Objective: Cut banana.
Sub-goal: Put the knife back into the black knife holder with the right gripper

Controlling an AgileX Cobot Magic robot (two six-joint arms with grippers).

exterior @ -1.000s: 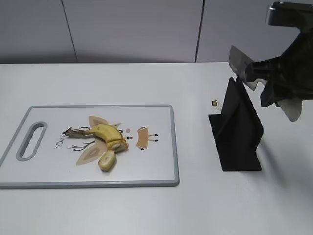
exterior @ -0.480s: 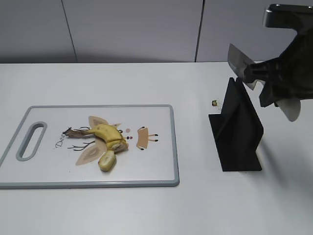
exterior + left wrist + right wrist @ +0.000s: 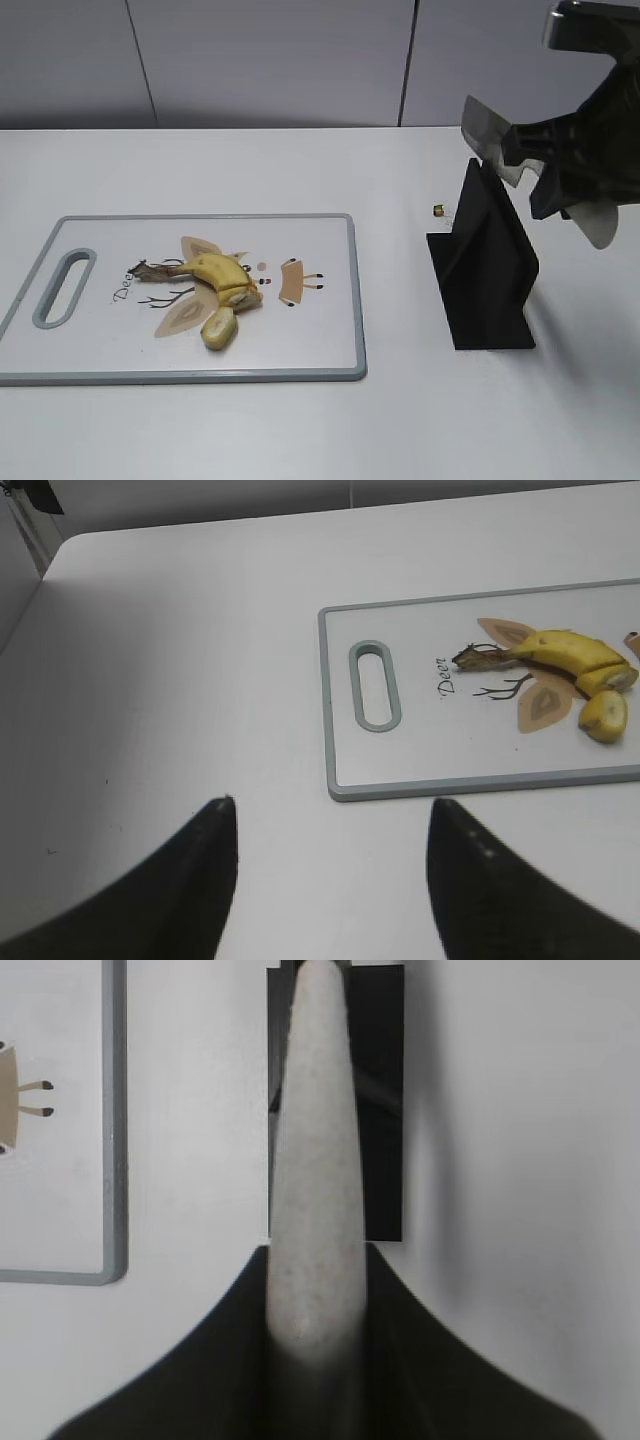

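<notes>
Up on the right, the right gripper (image 3: 560, 165) is clamped on a knife (image 3: 487, 135), its black jaws closed around the pale grey handle (image 3: 312, 1175), which runs straight up the middle of the right wrist view. The blade juts out to the left in the exterior view, held in the air just above the top edge of a black knife stand (image 3: 485, 262) on the white table (image 3: 300, 430). Whether blade and stand touch is hard to tell.

The left gripper (image 3: 330, 875) shows only as two dark fingertips at the bottom of its wrist view, spread wide with bare table between them and holding nothing.

The banana (image 3: 222, 276) is a short, curved, unpeeled yellow stub with a dark brown stem pointing left and a pale cut end at its right. It lies on a white cutting board (image 3: 110, 350) with a grey rim and handle slot, over a printed deer drawing. A small loose yellow chunk (image 3: 218, 328) sits just below the cut end. The banana is well apart from both grippers: far left of the knife, and beyond the left fingertips toward the upper right of that wrist view.

A tiny object (image 3: 438, 210) beside the stand is too small to identify.
</notes>
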